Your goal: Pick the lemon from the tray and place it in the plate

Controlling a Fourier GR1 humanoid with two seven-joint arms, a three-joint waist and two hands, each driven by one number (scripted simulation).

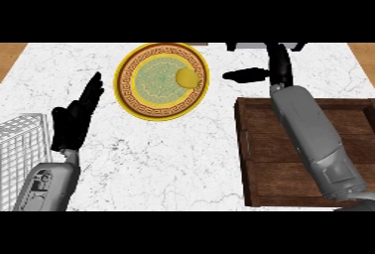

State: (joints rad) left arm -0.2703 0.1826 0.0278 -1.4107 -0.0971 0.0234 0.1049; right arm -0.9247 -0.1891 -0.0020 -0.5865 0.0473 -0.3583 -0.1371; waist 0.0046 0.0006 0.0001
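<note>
A yellow lemon (187, 77) lies on the right side of the round plate (139, 101), which has a yellow rim, a brown patterned band and a green middle. To the right of the plate and apart from the lemon, my right hand (273, 64) hovers above the counter beyond the tray, with its fingers straight and its thumb pointing left toward the plate. It holds nothing. The dark wooden tray (271, 149) sits at the right under my right forearm. At the left, my left hand (77, 116) rests open, fingers up.
A white wire rack (18, 158) stands at the left edge beside my left forearm. The counter is white marble (183, 158). Wooden floor shows at both top corners.
</note>
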